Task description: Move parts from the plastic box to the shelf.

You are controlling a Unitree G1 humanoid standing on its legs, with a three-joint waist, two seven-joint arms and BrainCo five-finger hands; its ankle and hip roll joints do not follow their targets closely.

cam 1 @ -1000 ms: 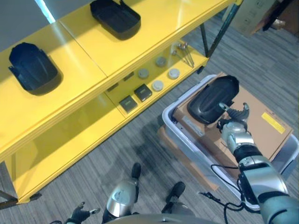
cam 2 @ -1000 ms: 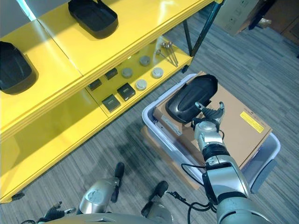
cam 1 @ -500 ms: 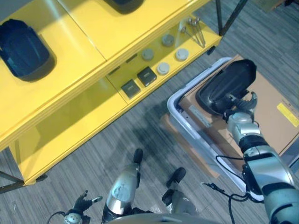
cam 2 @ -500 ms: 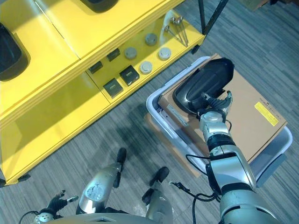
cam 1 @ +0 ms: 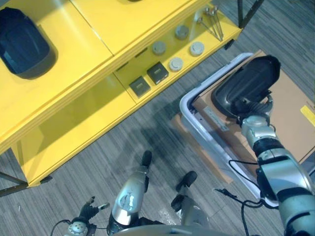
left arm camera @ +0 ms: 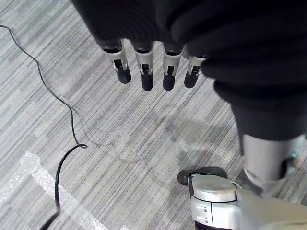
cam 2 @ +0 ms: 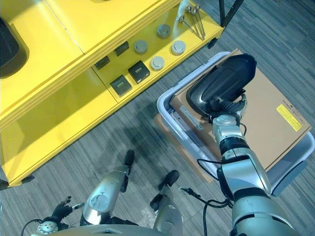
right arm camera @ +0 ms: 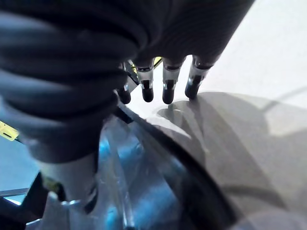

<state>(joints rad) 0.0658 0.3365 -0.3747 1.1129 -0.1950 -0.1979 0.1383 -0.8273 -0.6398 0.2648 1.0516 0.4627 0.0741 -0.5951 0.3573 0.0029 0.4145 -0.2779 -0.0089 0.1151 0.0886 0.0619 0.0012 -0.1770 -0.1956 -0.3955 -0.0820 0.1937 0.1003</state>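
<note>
A black shell-shaped part (cam 1: pixel 248 83) lies on a brown cardboard sheet (cam 1: pixel 290 115) inside the grey plastic box (cam 1: pixel 189 105) on the floor. My right hand (cam 1: pixel 255 117) is at the part's near edge, fingers (right arm camera: pixel 167 88) straight and spread over its glossy rim (right arm camera: pixel 144 167), so the hand is open. The yellow shelf (cam 1: pixel 93 39) stands to the left, with another black part (cam 1: pixel 22 42) on its top board. My left hand (cam 2: pixel 61 210) hangs low beside me, its fingers (left arm camera: pixel 144 72) straight above the carpet.
The lower shelf board holds round discs (cam 1: pixel 175 64), four small black boxes (cam 1: pixel 157 73) and metal tools (cam 1: pixel 214 27). A flat cardboard piece (cam 1: pixel 197 147) sticks out from under the box. Grey carpet lies between the shelf and the box.
The camera has tipped, shifting the whole picture. My right hand has moved in closer onto the part's near edge. The part lies where it was.
</note>
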